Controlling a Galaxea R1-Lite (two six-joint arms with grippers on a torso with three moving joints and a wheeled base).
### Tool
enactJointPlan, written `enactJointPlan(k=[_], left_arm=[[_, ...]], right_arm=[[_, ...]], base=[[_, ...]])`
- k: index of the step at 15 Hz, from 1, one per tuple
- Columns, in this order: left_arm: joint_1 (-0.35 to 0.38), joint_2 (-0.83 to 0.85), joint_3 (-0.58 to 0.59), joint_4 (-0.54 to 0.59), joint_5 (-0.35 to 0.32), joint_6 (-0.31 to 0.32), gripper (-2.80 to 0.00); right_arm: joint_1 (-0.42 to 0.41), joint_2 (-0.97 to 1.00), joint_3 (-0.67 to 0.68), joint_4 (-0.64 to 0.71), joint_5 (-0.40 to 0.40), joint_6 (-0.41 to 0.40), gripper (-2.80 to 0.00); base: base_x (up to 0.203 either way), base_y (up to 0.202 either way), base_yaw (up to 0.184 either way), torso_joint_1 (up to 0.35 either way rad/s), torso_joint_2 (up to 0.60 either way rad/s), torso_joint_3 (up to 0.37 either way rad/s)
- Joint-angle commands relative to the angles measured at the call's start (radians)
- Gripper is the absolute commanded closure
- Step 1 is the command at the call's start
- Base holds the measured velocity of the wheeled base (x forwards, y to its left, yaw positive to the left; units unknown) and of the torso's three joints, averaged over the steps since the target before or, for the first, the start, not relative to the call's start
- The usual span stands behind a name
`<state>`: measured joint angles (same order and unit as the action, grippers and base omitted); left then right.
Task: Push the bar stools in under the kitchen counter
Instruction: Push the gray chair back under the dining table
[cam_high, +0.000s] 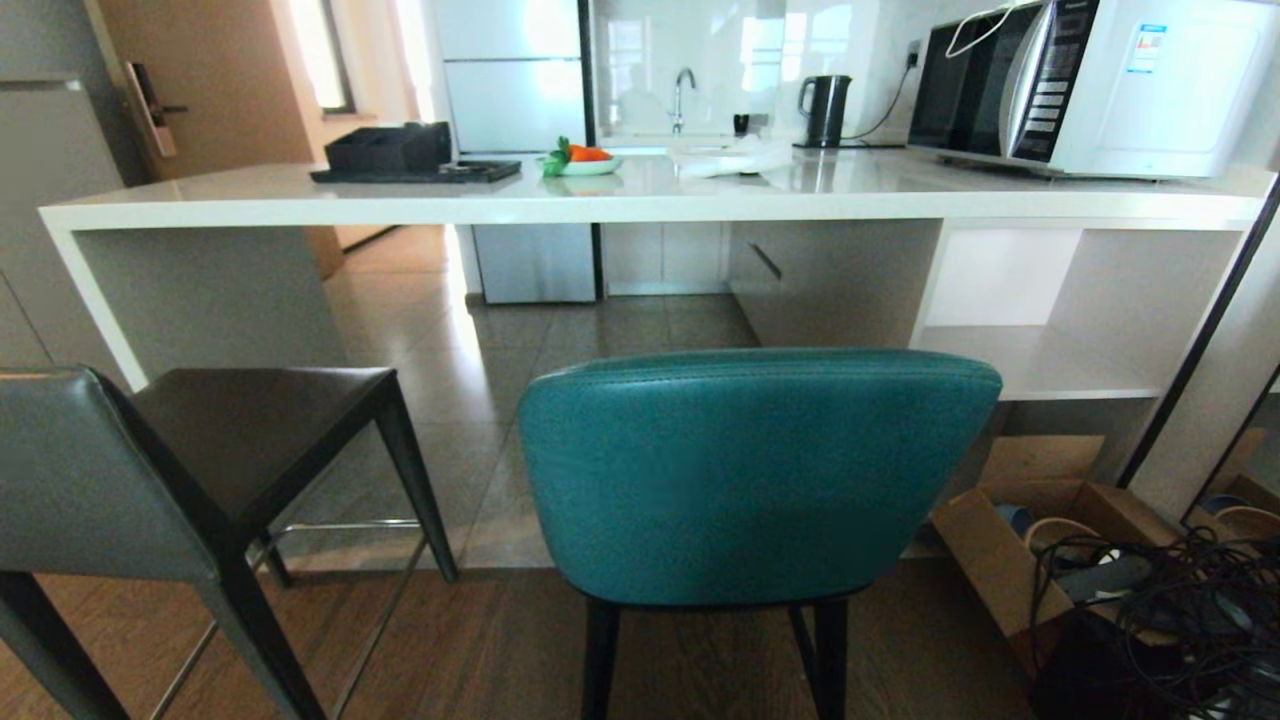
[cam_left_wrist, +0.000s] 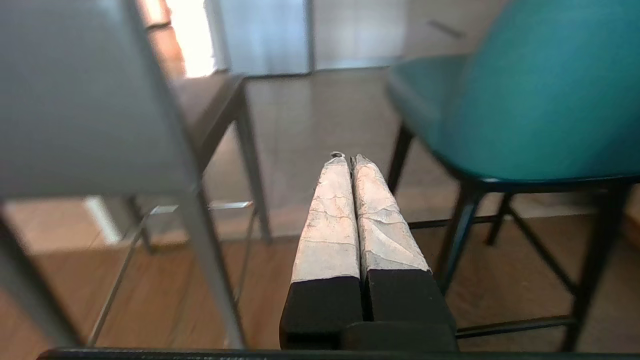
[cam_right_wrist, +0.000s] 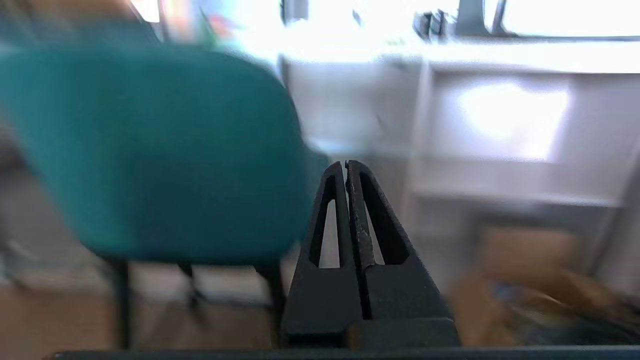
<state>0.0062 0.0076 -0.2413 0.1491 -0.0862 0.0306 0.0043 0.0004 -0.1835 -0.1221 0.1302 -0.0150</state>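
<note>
The teal bar stool (cam_high: 750, 470) stands with its curved back towards me, in front of the white kitchen counter (cam_high: 640, 205). The grey bar stool (cam_high: 110, 470) with the dark seat is at the left, partly out of the head view, also short of the counter. Neither gripper shows in the head view. My left gripper (cam_left_wrist: 348, 159) is shut and empty, pointing into the gap between the grey stool (cam_left_wrist: 75, 100) and the teal stool (cam_left_wrist: 540, 95). My right gripper (cam_right_wrist: 346, 164) is shut and empty, just off the right side of the teal stool's back (cam_right_wrist: 150, 150).
On the counter are a black tray (cam_high: 415, 172), a dish of vegetables (cam_high: 580, 160) and a microwave (cam_high: 1090, 85). Open shelves (cam_high: 1040, 360) fill the counter's right end. A cardboard box (cam_high: 1010, 540) and tangled cables (cam_high: 1170, 620) lie on the floor at the right.
</note>
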Motion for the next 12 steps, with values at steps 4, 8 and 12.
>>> enactJointPlan(k=[4, 8, 12], left_arm=[[0.001, -0.009, 0.172, -0.099, 0.022, 0.039, 0.0], [-0.002, -0.01, 0.244, -0.198, 0.054, 0.01, 0.0], [0.0, -0.011, 0.244, -0.146, 0.066, 0.029, 0.0]], right_arm=[[0.0, 0.0, 0.189, -0.04, -0.014, -0.093, 0.0], [0.0, 0.0, 0.187, 0.048, -0.079, -0.016, 0.0], [0.0, 0.0, 0.187, 0.115, -0.112, -0.083, 0.0]], base=[[0.0, 0.0, 0.0, 0.0, 0.0, 0.0], [0.0, 0.0, 0.0, 0.0, 0.0, 0.0], [0.0, 0.0, 0.0, 0.0, 0.0, 0.0]])
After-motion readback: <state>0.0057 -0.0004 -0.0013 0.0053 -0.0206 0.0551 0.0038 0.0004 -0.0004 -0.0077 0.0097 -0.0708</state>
